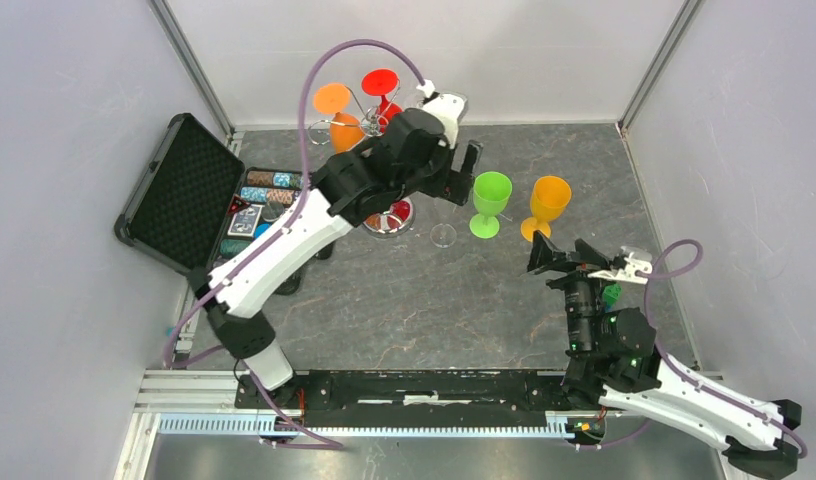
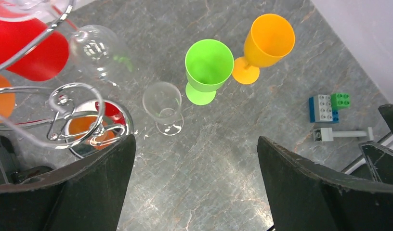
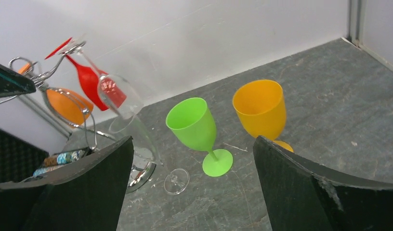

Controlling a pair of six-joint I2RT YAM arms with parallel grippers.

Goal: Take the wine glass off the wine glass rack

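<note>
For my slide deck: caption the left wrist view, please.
Clear glass stands between the wire rack and the upright green glass and orange glass.

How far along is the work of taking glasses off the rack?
Done: a green glass, an amber glass and a clear glass stand on the table. In hand: nothing; the left gripper hovers open beside the rack. Left: the red glass, the orange glass and a second clear glass hang on it.

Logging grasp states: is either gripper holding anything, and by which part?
Nothing is held. The left gripper is open above the table, beside the wine glass rack. The right gripper is open too, with nothing between its fingers.
</note>
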